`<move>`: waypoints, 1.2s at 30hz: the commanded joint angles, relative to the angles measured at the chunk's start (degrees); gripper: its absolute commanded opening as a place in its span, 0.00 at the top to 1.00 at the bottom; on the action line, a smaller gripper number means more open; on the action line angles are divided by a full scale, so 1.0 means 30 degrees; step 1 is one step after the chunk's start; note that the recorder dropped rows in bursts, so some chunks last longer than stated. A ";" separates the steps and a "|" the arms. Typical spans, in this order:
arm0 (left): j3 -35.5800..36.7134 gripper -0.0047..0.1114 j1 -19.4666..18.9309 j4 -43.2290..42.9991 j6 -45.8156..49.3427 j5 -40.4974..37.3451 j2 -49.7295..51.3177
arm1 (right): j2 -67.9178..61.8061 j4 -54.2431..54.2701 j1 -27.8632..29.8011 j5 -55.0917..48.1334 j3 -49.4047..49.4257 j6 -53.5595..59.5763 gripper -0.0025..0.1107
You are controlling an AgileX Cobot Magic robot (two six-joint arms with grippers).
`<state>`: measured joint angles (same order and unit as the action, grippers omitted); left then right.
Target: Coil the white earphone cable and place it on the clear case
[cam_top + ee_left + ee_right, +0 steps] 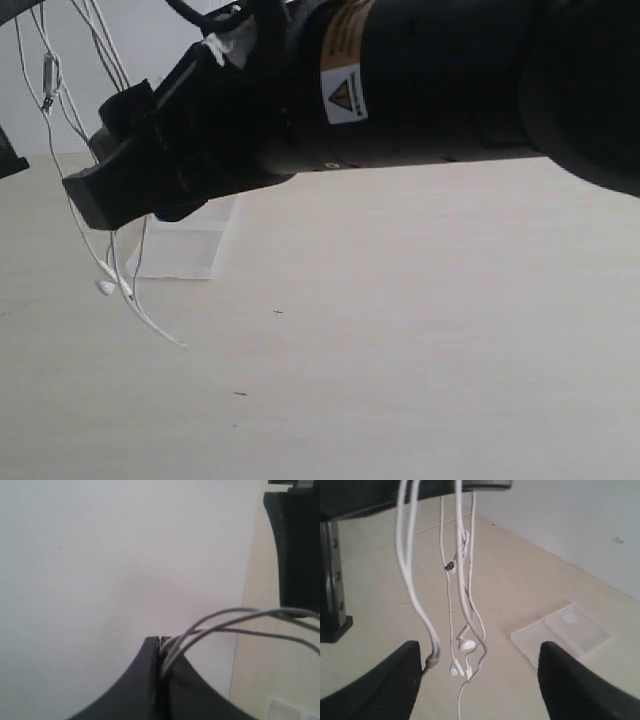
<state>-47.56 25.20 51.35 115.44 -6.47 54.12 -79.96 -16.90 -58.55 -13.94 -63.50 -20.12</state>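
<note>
Right wrist view: the right pincer (479, 652) is seen with its two dark fingers (385, 685) set wide apart, and nothing is gripped between them. The white earphone cable (461, 580) is hung in several loose strands in the gap between the fingers, let down from a dark part above. Whether any strand is touched by a finger cannot be told. Two earbuds (466, 644) are carried at the low end of the strands, well above the table (520, 580), and a small grey plug (431, 661) is seen at the bottom of one loop, near one finger.

In the left wrist view the left pincer (160, 642) is closed tight, and a few strands of the cable are clamped at its tips and led away to one side in front of a pale wall (100, 555).

The clear case (560, 632) is laid flat on the table, opened out into two halves, with a white label (568, 617) on one half. It is set apart from the hanging cable. In the exterior view the case is partly covered by the right arm, and the earbuds are seen just beside its near corner.
</note>
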 commanded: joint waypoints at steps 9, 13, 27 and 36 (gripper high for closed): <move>0.0083 0.96 -0.0032 -0.1550 -0.0022 -0.0286 -0.0251 | -0.0641 0.0673 -0.0049 0.1764 0.2385 0.0199 0.45; 0.0083 0.96 -0.0032 -0.1586 0.0577 -0.0371 -0.0251 | -0.0641 0.0528 -0.0049 0.2280 0.3800 0.0645 0.45; 0.0083 0.96 -0.0032 -0.1586 0.1525 -0.0311 -0.0251 | 0.0872 -0.1558 0.0522 0.6245 0.3920 -0.1138 0.48; 0.0083 0.96 -0.0032 -0.2053 0.1519 -0.0216 -0.0251 | 0.0793 -0.1532 0.0522 0.7848 0.4034 0.0690 0.32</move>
<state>-47.56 25.20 45.11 120.17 -7.62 53.84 -77.81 -20.83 -56.79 6.85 -51.62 -19.78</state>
